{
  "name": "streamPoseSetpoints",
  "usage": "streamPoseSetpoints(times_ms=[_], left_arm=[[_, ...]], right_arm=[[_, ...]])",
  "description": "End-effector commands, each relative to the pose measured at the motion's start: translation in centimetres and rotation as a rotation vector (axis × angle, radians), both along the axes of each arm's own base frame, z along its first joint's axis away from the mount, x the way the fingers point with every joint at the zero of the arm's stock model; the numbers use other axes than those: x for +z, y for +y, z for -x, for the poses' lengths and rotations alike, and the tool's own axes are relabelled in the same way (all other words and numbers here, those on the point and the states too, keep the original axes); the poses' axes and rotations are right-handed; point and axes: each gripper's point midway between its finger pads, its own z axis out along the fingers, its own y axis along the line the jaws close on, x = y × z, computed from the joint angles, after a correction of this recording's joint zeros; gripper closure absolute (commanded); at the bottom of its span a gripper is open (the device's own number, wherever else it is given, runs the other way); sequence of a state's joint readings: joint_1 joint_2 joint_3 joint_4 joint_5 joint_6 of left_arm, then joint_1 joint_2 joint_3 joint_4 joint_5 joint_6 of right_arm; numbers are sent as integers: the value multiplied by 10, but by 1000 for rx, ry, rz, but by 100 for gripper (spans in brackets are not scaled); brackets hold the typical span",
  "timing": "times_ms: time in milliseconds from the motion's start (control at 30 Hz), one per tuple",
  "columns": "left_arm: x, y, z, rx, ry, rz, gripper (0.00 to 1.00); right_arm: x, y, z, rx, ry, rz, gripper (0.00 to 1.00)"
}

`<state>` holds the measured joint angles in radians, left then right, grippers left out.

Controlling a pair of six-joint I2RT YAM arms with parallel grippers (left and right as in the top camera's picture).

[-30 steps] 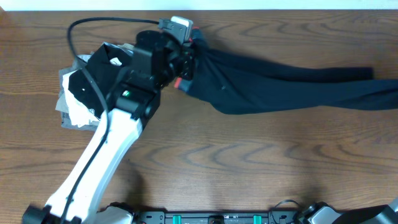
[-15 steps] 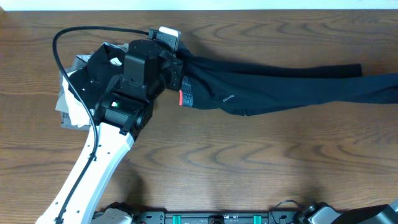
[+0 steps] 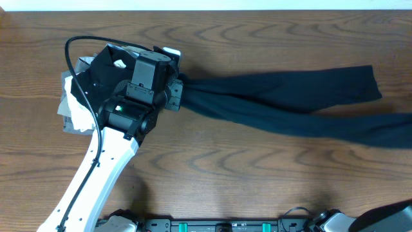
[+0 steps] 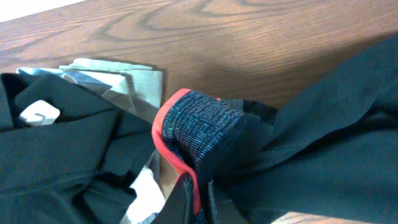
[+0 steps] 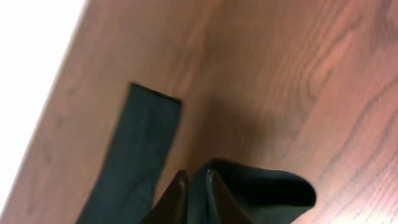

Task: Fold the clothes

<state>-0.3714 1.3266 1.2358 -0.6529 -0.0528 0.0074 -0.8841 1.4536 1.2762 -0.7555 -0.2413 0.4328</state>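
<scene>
The black leggings [image 3: 277, 103] lie stretched across the table from left to right. My left gripper [image 3: 175, 92] is shut on their bunched waistband. In the left wrist view the grey waistband [image 4: 200, 127] with its coral-red edge runs down between the jaws of the left gripper [image 4: 199, 180]. One leg ends flat on the wood [image 3: 367, 80]; the other runs off the right edge [image 3: 393, 134]. In the right wrist view the right gripper [image 5: 195, 172] has its jaws a slit apart with a raised fold of black leg [image 5: 267, 190] between them. The flat leg end [image 5: 149, 118] lies beyond.
A pile of other garments sits at the far left under my left arm: a black shirt with white marks [image 3: 103, 67] on white and grey cloth [image 3: 72, 116]. A black cable [image 3: 69, 48] loops above it. The table's far edge [image 3: 257, 9] runs close behind.
My left gripper has drawn the waistband left and toward the front. The legs have pulled out straighter, and the right-hand leg has swung toward the front edge.
</scene>
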Motion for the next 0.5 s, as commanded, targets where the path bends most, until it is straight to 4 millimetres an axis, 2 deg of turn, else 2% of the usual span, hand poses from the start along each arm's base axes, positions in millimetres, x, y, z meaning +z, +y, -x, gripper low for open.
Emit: streamPoseSetpoints(times_ms=[0,233,367,467], left_arm=[[12,7,-1,36,-36,-5,94],[15,5,-5,35,-58,4,94],[17,5,-7,35,-69,9,94],[17,5,-7,35,-69,9,94]], right_arm=[[-39,1,6,-6,108,-78,89],[-105,29,-4,176,267,-203,88],[-125,37,-6,255,310,-229,79],[-139,45,7,320,388,-259,71]])
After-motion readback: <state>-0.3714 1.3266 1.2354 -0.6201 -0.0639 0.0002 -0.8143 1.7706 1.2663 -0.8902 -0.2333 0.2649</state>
